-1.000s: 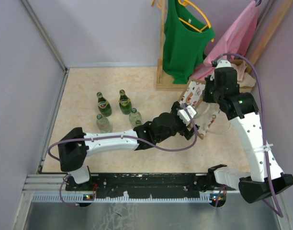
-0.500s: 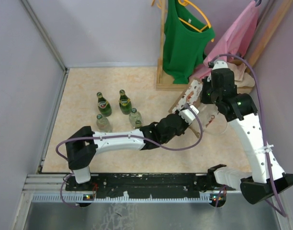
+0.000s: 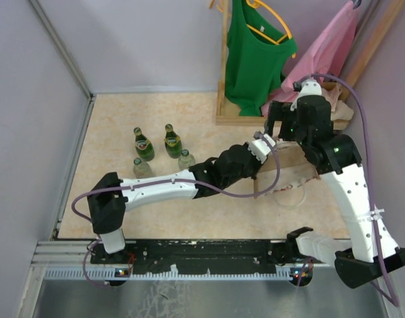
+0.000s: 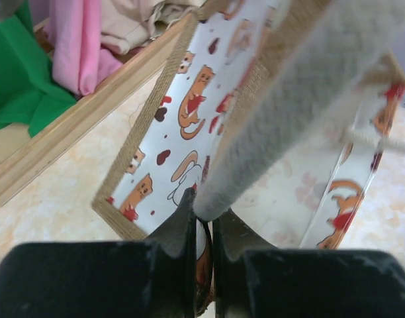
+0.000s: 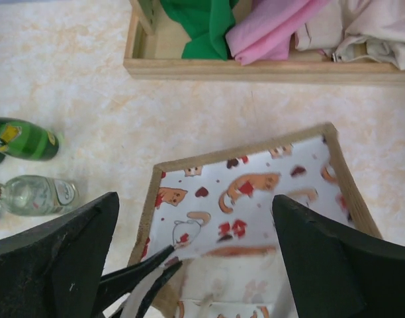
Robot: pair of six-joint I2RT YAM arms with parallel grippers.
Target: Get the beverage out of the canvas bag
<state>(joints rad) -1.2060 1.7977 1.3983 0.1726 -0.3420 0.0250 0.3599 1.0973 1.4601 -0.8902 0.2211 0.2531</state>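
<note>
The left tool (image 4: pixel 202 211) is pinched right down on the white handle (image 4: pixel 292 106) of the bag (image 4: pixel 189 119), jaws almost meeting with the strap squeezed between them. The right tool (image 5: pixel 194 202) hangs over the bag's mouth, fingers spread wide, nothing in them. The bag sits on the right of the table (image 3: pixel 209 119), near the wooden rack base (image 5: pixel 255 69), cat-print panel showing. What's inside it? Can't tell. Four bottles (image 3: pixel 143 144) stand close together on the left.

Lilac walls (image 3: pixel 156 40) enclose a mottled beige floor (image 3: pixel 123 112) with a wooden clothes rack (image 3: pixel 222 79).
</note>
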